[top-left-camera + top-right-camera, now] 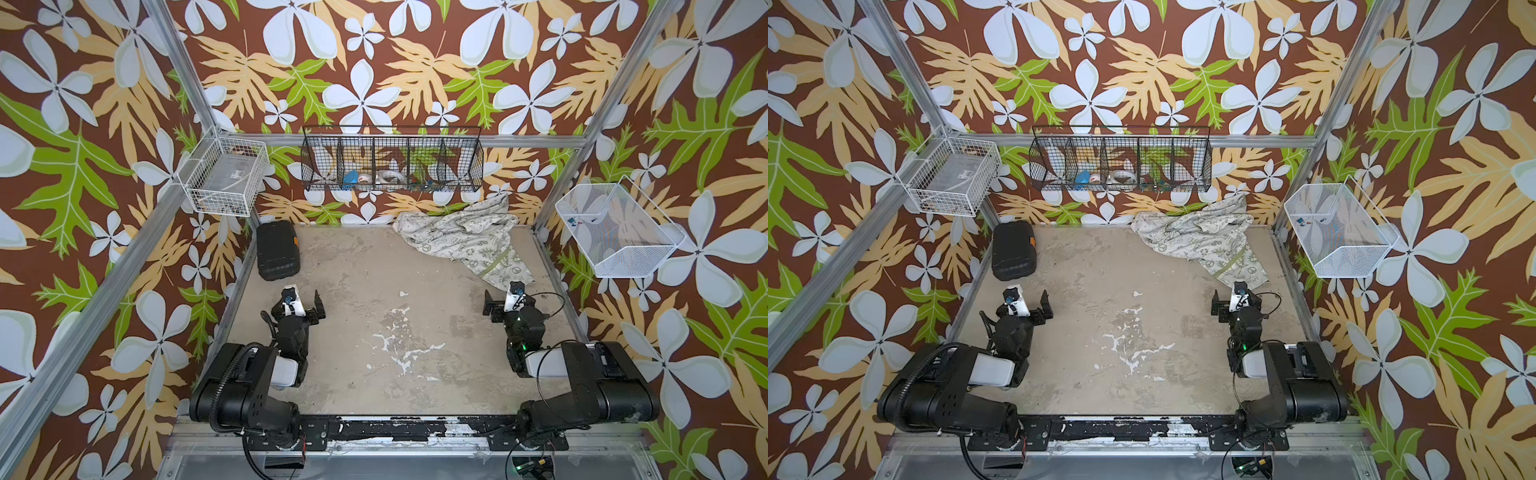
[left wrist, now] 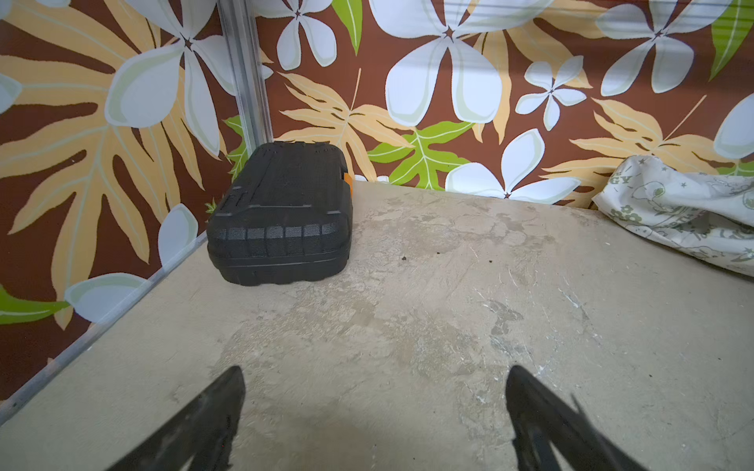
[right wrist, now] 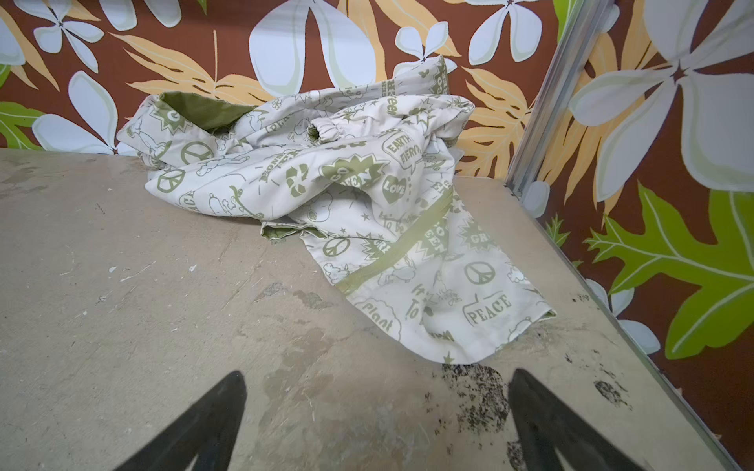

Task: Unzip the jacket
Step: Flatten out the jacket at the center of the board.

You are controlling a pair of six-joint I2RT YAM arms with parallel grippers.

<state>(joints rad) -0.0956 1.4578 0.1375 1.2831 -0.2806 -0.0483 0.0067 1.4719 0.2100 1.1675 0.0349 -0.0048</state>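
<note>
The jacket (image 1: pixel 465 241) (image 1: pixel 1200 241) lies crumpled in the table's far right corner, cream-white with green peace signs and slogans. In the right wrist view the jacket (image 3: pixel 347 191) shows an olive band, which runs across the cloth short of the near hem. Olive lining shows at the hood. My right gripper (image 1: pixel 505 301) (image 3: pixel 377 375) is open just short of the jacket's near hem, with only bare table between its fingers. My left gripper (image 1: pixel 303 301) (image 2: pixel 375 371) is open over the near left of the table, far from the jacket (image 2: pixel 685 212).
A black plastic case (image 1: pixel 277 249) (image 2: pixel 281 220) lies in the far left corner. A black wire basket (image 1: pixel 392 160) hangs on the back wall, a white wire basket (image 1: pixel 224 174) on the left frame and a white mesh basket (image 1: pixel 615 228) on the right. The worn tabletop (image 1: pixel 374 291) is fenced by aluminium rails.
</note>
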